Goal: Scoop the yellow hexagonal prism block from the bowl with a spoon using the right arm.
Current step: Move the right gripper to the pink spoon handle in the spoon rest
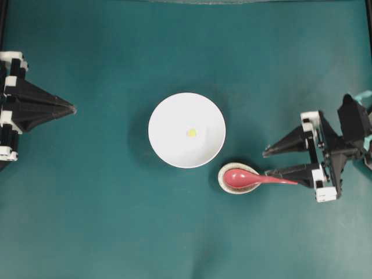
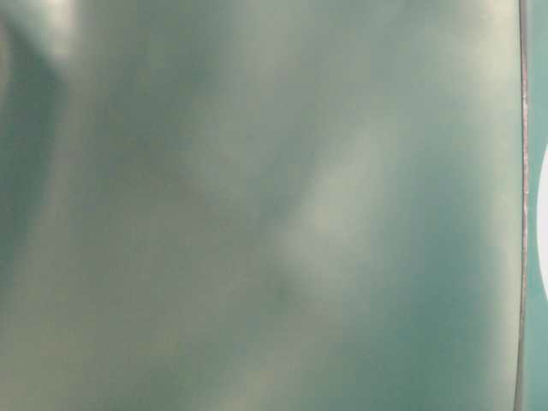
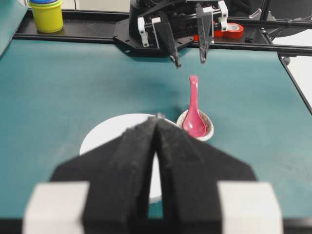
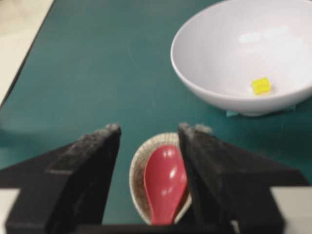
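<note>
The bowl (image 1: 186,130) stands near the middle of the green worktop (image 1: 104,221); the block (image 1: 192,133) lies on its floor, a little right of centre in the overhead view; in the right wrist view the block (image 4: 261,86) sits low in the bowl (image 4: 214,73), toward the near wall. Just beside the bowl, at its lower right in the overhead view, a speckled rest (image 1: 224,183) holds the scoop of the spoon (image 1: 244,178); rest and bowl look nearly touching, though I cannot tell if they do; the handle runs off the rest to the right, toward the right gripper (image 1: 267,164).

The right gripper's jaws stand wide; nothing is held; in the overhead view the lower finger lies just beside the handle's tip, and whether they touch cannot be told. In the right wrist view the two fingers flank the rest (image 4: 139,165), with the scoop (image 4: 165,183) between them; the gripper (image 4: 148,129) points toward the bowl.

The left gripper (image 1: 72,108) sits at the left edge, well apart from the bowl, its jaws pressed together on nothing; the left wrist view shows the closed fingers (image 3: 141,161) in front of the bowl (image 3: 105,136), with the spoon (image 3: 193,109) and the right gripper (image 3: 189,62) beyond. A yellow tub (image 3: 47,14) and a roll of red tape (image 3: 233,30) lie past the far edge. The table-level view is a green blur.
</note>
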Tool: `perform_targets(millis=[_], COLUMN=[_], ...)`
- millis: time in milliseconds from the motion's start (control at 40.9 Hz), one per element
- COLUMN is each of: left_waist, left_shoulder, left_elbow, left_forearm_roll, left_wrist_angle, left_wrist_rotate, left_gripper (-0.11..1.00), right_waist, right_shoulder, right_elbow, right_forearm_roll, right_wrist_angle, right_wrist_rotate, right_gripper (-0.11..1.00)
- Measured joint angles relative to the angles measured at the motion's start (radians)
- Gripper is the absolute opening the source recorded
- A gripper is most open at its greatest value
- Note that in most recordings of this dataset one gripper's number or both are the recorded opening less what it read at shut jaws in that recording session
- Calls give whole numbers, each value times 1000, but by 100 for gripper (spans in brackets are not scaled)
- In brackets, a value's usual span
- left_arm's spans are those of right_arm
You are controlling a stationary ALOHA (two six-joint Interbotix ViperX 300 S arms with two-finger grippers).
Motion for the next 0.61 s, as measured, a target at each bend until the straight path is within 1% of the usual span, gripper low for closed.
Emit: perform_targets(millis=[122, 269, 489, 611], left_waist=[0, 0, 2, 0], left_shoulder=[2, 0, 2, 0], left_elbow=[0, 0, 0, 0], left_forearm_roll=[2, 2, 2, 2], left_wrist_angle=[-2, 0, 0, 0], left_wrist_rotate=[0, 0, 0, 0], left_gripper=[-1, -1, -1, -1], right_waist=[40, 97, 199, 236], right_shoulder=[74, 175, 298, 342], right_elbow=[2, 2, 2, -2], right_forearm_roll=[55, 143, 244, 288], right_wrist_angle=[-55, -123, -236, -262], right_wrist_rotate=[0, 0, 0, 0], right_gripper=[56, 56, 56, 56])
